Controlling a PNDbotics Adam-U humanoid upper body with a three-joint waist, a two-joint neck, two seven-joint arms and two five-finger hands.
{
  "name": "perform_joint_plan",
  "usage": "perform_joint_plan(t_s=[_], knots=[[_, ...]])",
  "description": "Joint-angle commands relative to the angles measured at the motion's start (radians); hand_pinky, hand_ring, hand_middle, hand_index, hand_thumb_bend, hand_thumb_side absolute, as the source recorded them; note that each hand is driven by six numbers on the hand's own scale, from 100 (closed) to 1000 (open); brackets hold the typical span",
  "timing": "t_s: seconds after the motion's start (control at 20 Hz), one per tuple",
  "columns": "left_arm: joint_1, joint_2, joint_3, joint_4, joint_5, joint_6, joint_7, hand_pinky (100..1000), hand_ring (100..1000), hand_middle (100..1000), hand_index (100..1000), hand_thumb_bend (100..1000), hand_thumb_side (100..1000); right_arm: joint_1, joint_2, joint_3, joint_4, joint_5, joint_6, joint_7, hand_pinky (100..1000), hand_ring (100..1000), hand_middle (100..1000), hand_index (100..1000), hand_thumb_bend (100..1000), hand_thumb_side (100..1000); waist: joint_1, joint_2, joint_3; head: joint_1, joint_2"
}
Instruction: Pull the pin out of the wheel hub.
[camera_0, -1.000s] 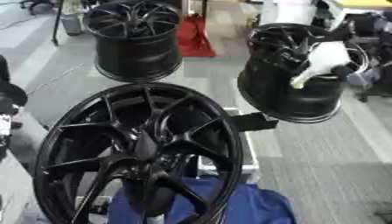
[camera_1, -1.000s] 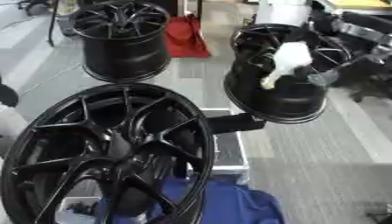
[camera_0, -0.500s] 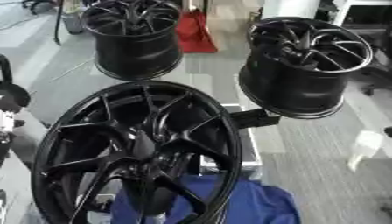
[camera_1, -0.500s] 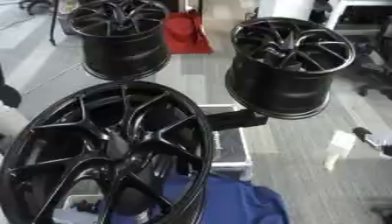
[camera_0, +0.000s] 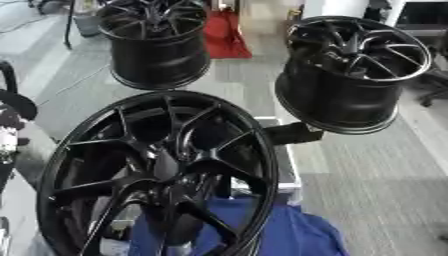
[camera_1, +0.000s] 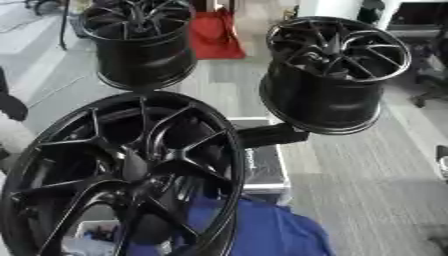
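Left eye view shows neither robot hand, so I cannot tell whether either is wide, narrow, or holding anything. Large black wheel (camera_0: 157, 172) fills the near left, tilted on edge, its hub (camera_0: 164, 164) facing me. I make out no pin in the hub or anywhere else; whether it is out I cannot say, so I judge progress unconfirmed. Blue cloth (camera_0: 289, 235) lies under the wheel's near rim. Second wheel (camera_0: 354, 75) sits far right on a black bracket (camera_0: 293, 134); third wheel (camera_0: 156, 42) stands far left above the grey floor (camera_0: 367, 190). Red object (camera_0: 226, 35) beyond.
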Motion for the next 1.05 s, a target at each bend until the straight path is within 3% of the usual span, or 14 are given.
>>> perform_joint_plan(t_s=[0.05,0.1,0.15,0.45,1.05], knots=[[-0.012,0.008,-0.001,-0.017,0.003,-0.005,-0.002,610,703,678,776,305,651,-0.016,0.013,0.031,-0.061,-0.072,-0.024,0.008,794,886,823,908,340,326,0.0,-0.005,0.002,0.002,-0.011],[-0.011,0.006,-0.001,-0.017,0.004,-0.005,-0.001,610,703,678,776,305,651,-0.019,0.021,0.041,-0.07,-0.098,-0.028,0.008,783,870,804,900,359,285,0.0,-0.005,0.002,0.003,-0.011],[-0.01,0.005,-0.002,-0.016,0.005,-0.005,-0.001,610,703,678,776,304,652,-0.024,0.029,0.056,-0.078,-0.125,-0.032,0.008,784,870,805,900,297,310,-0.001,-0.004,0.003,0.003,-0.012],[-0.009,0.0,-0.009,-0.011,0.006,-0.008,-0.007,610,702,678,775,300,654,-0.049,0.075,0.128,-0.125,-0.182,-0.046,0.043,779,865,801,904,287,308,-0.003,-0.002,0.0,0.007,-0.01],[-0.013,-0.004,-0.019,-0.006,0.01,-0.012,-0.018,610,699,678,775,295,655,-0.094,0.117,0.193,-0.167,-0.231,-0.052,0.105,772,856,792,902,276,310,-0.004,0.001,0.007,-0.009,-0.02]])
